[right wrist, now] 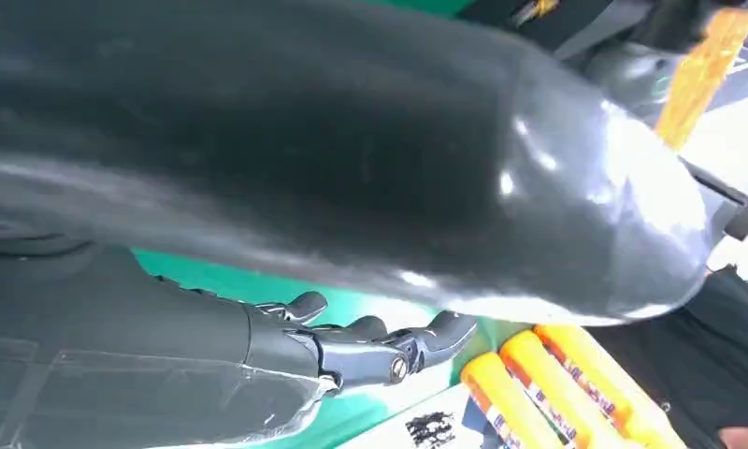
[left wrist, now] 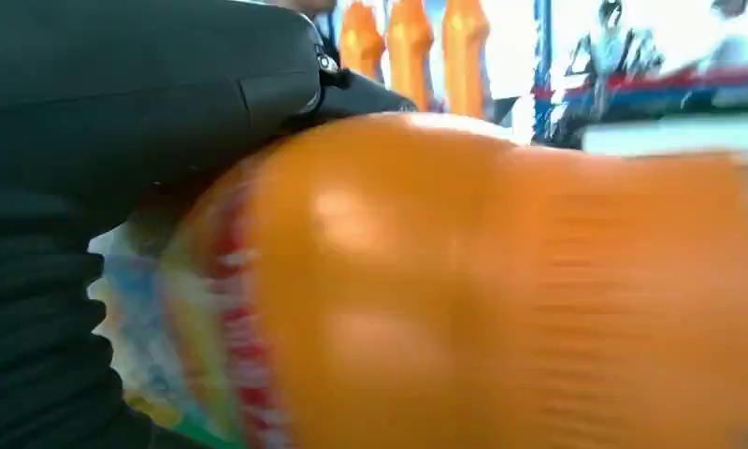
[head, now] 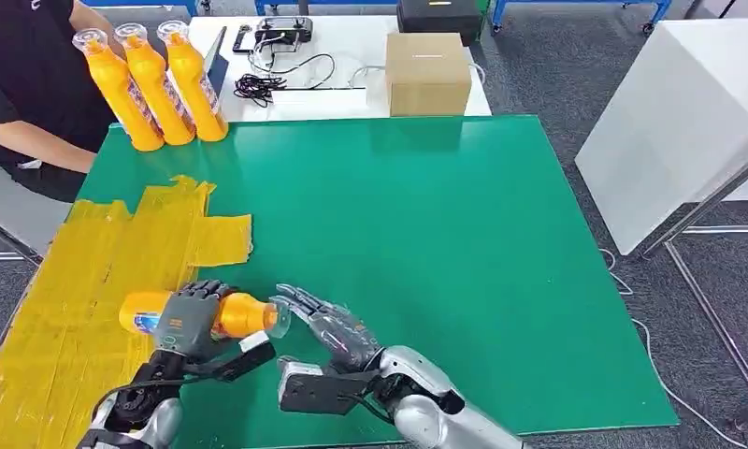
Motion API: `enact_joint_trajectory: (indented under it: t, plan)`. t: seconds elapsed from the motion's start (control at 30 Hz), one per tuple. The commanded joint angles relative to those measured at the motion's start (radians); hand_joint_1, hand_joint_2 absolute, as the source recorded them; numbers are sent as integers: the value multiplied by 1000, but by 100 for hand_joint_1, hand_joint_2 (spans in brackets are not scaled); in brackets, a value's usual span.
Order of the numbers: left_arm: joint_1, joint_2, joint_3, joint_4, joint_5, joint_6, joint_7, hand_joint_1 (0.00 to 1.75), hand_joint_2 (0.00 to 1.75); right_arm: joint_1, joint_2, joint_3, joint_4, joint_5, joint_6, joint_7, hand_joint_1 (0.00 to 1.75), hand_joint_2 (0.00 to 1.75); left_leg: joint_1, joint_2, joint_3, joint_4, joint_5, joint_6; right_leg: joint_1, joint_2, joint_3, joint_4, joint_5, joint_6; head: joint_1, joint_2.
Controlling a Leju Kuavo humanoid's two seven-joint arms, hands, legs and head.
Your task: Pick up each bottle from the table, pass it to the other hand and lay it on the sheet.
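My left hand (head: 188, 321) grips an orange bottle (head: 235, 314) lying sideways just above the table's near edge, beside the yellow sheet (head: 80, 281). Up close, the bottle (left wrist: 501, 290) bulges large against the dark fingers (left wrist: 118, 103) wrapped over it. My right hand (head: 338, 327) lies just right of the bottle's clear cap (head: 279, 318), fingers stretched out and apart, holding nothing; its fingers (right wrist: 370, 341) are spread over the green table. Three more orange bottles (head: 160, 84) stand upright at the far left corner, and they appear as bottles (right wrist: 557, 388) past the right fingers.
A person in black (head: 29, 84) sits at the far left by the standing bottles. A cardboard box (head: 428, 73), cables and a device lie on the white table (head: 352, 94) behind. A white cabinet (head: 679, 122) stands to the right. The green table (head: 426, 243) spreads wide.
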Motion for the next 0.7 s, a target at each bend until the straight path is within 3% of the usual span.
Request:
enact_joint_trajectory:
  t: [0.03, 0.33, 0.47, 0.5, 0.53, 0.57, 0.6, 0.7]
  plan:
    - [-90, -1, -14, 198, -3, 24, 36, 0, 0, -18, -14, 4, 9, 3, 7, 7, 0, 0, 0, 0, 2, -1, 0, -1, 0, -1, 2, -1, 0, 0, 0, 0]
    - [-58, -14, 21, 132, -56, 106, 82, 0, 0, -12, -22, 6, 10, 4, 8, 7, 0, 0, 0, 0, 2, -1, 0, 0, 0, 0, 2, -1, 0, 0, 0, 0]
    - [13, -50, 98, 0, -96, 315, 126, 0, 0, 10, -34, 0, 2, 10, -10, 5, 0, 0, 0, 0, 3, -1, 0, 0, 0, 0, 3, -1, 0, 1, 0, 0]
    - [89, -143, 234, -257, -42, 316, -29, 0, 0, 29, -45, -7, -8, 12, -26, -2, 0, 0, 0, 1, 2, 0, 0, 0, 0, 0, 2, -1, 0, 1, 0, 0]
    - [116, -273, 391, -382, 35, 316, -251, 0, 0, 44, -57, -13, -19, 17, -45, -14, 0, 0, 1, 1, 1, 1, -1, 0, 1, 0, 2, -1, -1, 1, 0, 0]
    - [117, -443, 568, -487, 242, 316, -593, 0, 0, 71, -70, -31, -39, 24, -73, -33, 0, 0, 1, 0, -2, 2, -1, 0, 1, -1, -1, 0, -1, 1, 0, 0]
    - [126, -443, 585, -557, 398, 316, -650, 0, 0, 93, -76, -45, -60, 29, -93, -47, 0, 0, 2, -2, -3, 5, -3, 1, 1, -3, 0, 1, -2, 2, 0, 0]
    - [223, -443, 441, -683, 704, 316, -650, 0, 0, 218, -79, -127, -171, 71, -162, -89, 0, 0, 0, -4, -4, 2, -1, 1, 0, -3, -2, 0, -1, 2, 1, 0]
